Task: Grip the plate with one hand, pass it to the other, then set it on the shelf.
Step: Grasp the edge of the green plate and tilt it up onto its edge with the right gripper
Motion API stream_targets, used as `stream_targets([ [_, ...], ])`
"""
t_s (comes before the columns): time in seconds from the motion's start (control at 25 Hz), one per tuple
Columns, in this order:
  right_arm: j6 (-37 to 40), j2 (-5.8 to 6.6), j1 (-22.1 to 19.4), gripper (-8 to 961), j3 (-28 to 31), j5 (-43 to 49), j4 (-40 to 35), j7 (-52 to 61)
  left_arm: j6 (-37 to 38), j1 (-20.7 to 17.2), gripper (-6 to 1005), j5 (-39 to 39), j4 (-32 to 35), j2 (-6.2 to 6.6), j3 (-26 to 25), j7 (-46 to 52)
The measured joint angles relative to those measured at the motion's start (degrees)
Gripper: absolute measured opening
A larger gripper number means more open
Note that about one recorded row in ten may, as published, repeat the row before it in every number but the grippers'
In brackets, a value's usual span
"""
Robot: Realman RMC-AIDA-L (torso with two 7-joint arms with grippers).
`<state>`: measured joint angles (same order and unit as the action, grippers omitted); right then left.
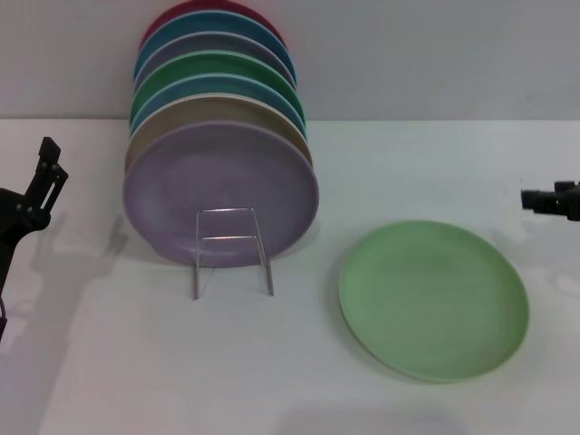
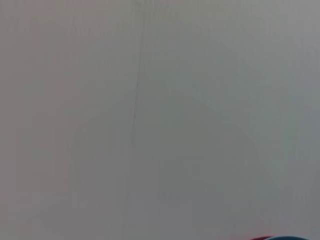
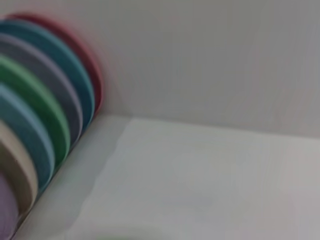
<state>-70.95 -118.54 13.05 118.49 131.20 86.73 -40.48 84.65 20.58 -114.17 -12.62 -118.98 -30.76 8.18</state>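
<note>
The light green plate (image 1: 433, 299) lies flat on the white table, right of centre, and nothing touches it. The silver wire shelf (image 1: 227, 210) stands left of centre, with its front loop and two legs in front of a row of upright plates. My right gripper (image 1: 544, 200) is at the far right edge of the head view, above the table and apart from the plate. My left gripper (image 1: 45, 177) is at the far left, raised and away from the shelf. Neither holds anything that I can see.
Several plates stand on edge in the shelf: a lilac plate (image 1: 220, 192) in front, then beige, blue, dark green, grey, teal and red. The row also shows in the right wrist view (image 3: 45, 115). A wall (image 2: 160, 100) rises behind the table.
</note>
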Motion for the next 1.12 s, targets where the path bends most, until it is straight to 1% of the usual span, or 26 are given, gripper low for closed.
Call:
stream_targets([
  [0.04,-5.10,0.05,2.85,546,2.72,2.87,-0.20,0.14,-0.06,0.05,858,0.02,-0.17,-0.01,0.00,0.00],
  [0.08,-5.10,0.05,2.85,545,2.72,2.87,-0.20,0.14,-0.08,0.09,858,0.00,-0.47,-0.05,0.00,0.00],
  [0.16,-11.54,0.08,6.40,545,6.21,6.57,-0.55,0.54,-0.09,0.05,858,0.00,-1.08,-0.09,0.00,0.00],
  [0.2,-11.54,0.08,6.40,545,6.21,6.57,-0.55,0.54,-0.02,-0.11,858,0.00,-1.36,-0.09,0.00,0.00],
  [0.24,-14.48,0.12,7.76,545,7.40,8.51,-0.70,1.09,0.20,-0.26,858,0.00,-1.52,-0.08,0.00,0.00],
  [0.28,-14.48,0.12,7.76,545,7.40,8.51,-0.70,1.09,0.33,-0.34,858,-0.01,-1.60,-0.07,0.00,0.00],
  [0.36,-17.30,0.31,8.75,546,8.31,9.85,-0.91,2.34,0.83,-0.91,858,-0.04,-2.29,-0.01,0.01,0.00],
  [0.52,-19.29,0.53,9.10,546,8.43,10.10,-1.54,3.73,1.19,-1.36,858,0.01,-2.78,0.08,-0.55,0.00],
  [0.6,-19.67,0.29,8.89,546,8.48,10.14,-2.04,5.16,1.24,-1.48,858,0.02,-1.99,0.22,-2.86,0.00],
  [0.72,-19.78,0.12,8.69,545,8.52,10.12,-3.68,6.20,1.12,-1.50,858,0.02,-1.18,0.37,-4.24,0.00],
  [1.04,-19.80,0.02,8.87,544,8.57,10.59,-5.81,7.89,1.48,-1.51,858,0.00,-0.15,0.41,-4.66,0.00],
  [1.12,-19.79,0.23,9.14,543,8.58,11.29,-6.10,8.48,1.53,-1.51,858,0.00,-0.13,0.42,-4.66,0.00],
])
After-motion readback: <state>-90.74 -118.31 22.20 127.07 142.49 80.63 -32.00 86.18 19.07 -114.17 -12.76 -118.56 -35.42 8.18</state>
